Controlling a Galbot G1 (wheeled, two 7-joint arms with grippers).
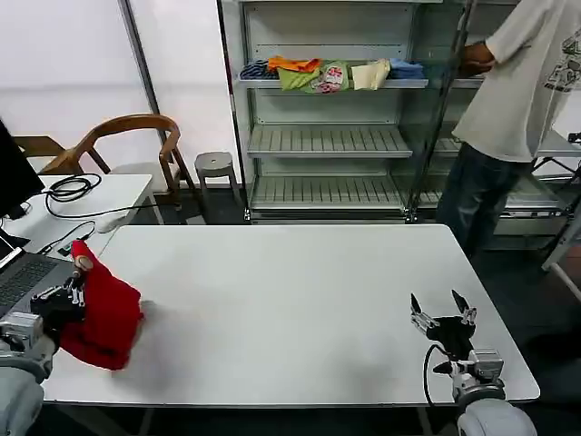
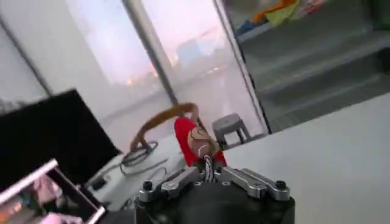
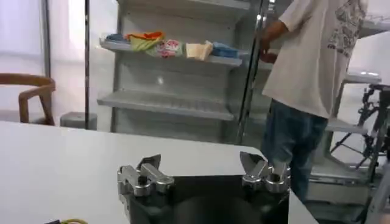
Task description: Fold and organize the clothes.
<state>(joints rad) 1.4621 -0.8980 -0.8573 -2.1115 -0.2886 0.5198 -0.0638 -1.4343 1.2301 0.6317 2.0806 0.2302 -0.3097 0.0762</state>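
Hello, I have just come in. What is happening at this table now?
The robot is working on a red T-shirt. Its left gripper is shut on the bunched shirt at the left edge of the white table, holding part of it up. The right gripper is open, apart from the shirt, over the table's right side. The shirt is not yet folded.

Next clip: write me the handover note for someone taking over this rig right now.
Left gripper: shut on the red T-shirt, at the white table's left front edge.
Right gripper: open, holding nothing, hovering over the table's right front corner.
T-shirt: a bunched heap hanging from the left gripper, its lower part resting on the table.
Done: shirt picked up, nothing more.
Left: spread it flat, fold it, put it away. Folded garments lie on the shelf unit behind.
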